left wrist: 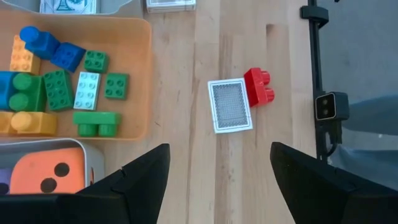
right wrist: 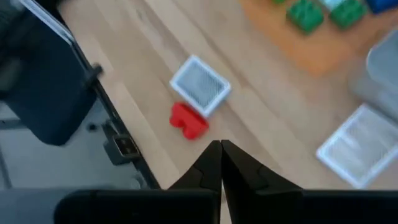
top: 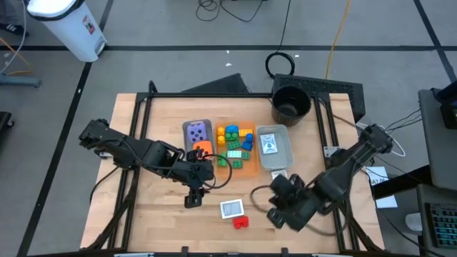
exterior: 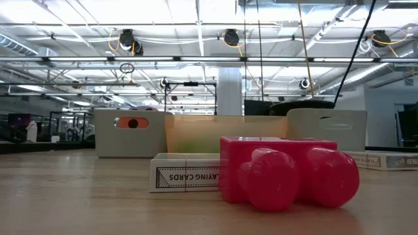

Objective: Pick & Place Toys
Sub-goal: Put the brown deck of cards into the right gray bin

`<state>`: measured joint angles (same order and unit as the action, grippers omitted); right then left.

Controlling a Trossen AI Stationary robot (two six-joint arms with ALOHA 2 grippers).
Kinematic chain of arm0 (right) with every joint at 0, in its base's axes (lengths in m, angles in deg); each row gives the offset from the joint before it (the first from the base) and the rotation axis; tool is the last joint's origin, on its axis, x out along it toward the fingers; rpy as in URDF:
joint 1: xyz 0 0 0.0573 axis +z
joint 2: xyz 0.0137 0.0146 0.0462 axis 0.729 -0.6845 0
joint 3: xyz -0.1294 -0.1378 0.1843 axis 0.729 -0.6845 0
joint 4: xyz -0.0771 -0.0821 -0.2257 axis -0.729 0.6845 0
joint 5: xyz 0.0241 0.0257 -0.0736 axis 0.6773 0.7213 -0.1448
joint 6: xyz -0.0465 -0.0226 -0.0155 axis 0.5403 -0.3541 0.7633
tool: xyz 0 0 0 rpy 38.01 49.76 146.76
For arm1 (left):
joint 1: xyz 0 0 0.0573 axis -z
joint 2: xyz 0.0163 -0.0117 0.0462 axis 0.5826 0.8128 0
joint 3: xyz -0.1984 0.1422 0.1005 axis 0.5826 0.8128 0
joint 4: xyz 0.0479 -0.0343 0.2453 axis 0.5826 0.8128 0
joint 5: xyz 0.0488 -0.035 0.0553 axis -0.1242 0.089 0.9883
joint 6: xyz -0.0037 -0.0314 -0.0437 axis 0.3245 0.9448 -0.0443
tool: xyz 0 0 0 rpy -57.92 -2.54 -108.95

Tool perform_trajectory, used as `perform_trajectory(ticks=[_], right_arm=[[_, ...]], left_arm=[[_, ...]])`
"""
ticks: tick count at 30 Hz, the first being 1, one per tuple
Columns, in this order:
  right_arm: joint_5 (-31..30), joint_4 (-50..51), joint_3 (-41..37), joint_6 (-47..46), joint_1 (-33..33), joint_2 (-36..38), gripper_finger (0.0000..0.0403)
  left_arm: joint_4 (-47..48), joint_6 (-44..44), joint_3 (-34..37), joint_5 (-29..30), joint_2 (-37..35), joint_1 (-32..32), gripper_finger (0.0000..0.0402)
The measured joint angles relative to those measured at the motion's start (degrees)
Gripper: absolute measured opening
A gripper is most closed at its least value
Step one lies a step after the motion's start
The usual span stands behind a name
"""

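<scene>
high view shows you the left gripper (top: 193,200) hovering over bare table near the front edge, fingers spread apart with nothing between them; just to its right lie a card pack (top: 232,208) and a red brick (top: 241,222), the brick touching the pack's front corner. your right gripper (top: 274,213) sits to the right of that pair, high over the wood, and its fingers are pressed together, tips meeting, holding nothing. behind both grippers you have the orange tray (top: 246,168) loaded with blue, yellow and green bricks (top: 234,143), a grey tray (top: 191,126) on its left carrying a purple die (top: 198,132) and an orange die (top: 202,148), and another grey tray (top: 284,153) on its right with a card (top: 268,143) inside. a second card pack (top: 279,174) lies on the table just in front of that right tray. the black bucket (top: 290,103) stands at the far right corner. low view puts the red brick right in front of the lens with the card pack just behind it
</scene>
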<state>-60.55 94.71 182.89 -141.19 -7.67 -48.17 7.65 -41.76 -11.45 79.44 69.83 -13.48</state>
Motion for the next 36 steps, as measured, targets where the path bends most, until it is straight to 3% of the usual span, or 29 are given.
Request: perform_trajectory(ticks=[4, 9, 14, 23, 28, 36], right_arm=[[3.78, 4.60, 6.38, -3.16, 0.00, -7.82, 0.0001], [7.51, 20.39, 8.10, -13.42, 0.00, -13.72, 0.0001], [7.61, 27.58, 5.32, -23.09, -0.02, -14.52, 0.0001], [6.67, 26.82, -1.67, -24.18, -0.99, -12.27, 0.0010], [6.08, 25.99, -4.81, -24.26, -2.57, -10.83, 0.0061], [6.22, 23.63, -10.77, -26.99, -4.21, -8.39, 0.0206]], left_arm=[[0.02, -0.38, 0.00, 0.02, 0.00, 0.00, 0.0285], [0.04, -1.73, 0.00, 0.02, 0.00, 0.00, 0.0285], [0.15, -1.59, 0.00, 0.04, 0.00, 0.00, 0.0285], [0.06, -0.23, 0.00, 0.08, 0.00, 0.00, 0.0285], [-0.11, 0.62, 0.00, 0.08, 0.00, 0.00, 0.0285], [-0.22, 1.64, 0.00, 0.09, 0.00, 0.00, 0.0285]])
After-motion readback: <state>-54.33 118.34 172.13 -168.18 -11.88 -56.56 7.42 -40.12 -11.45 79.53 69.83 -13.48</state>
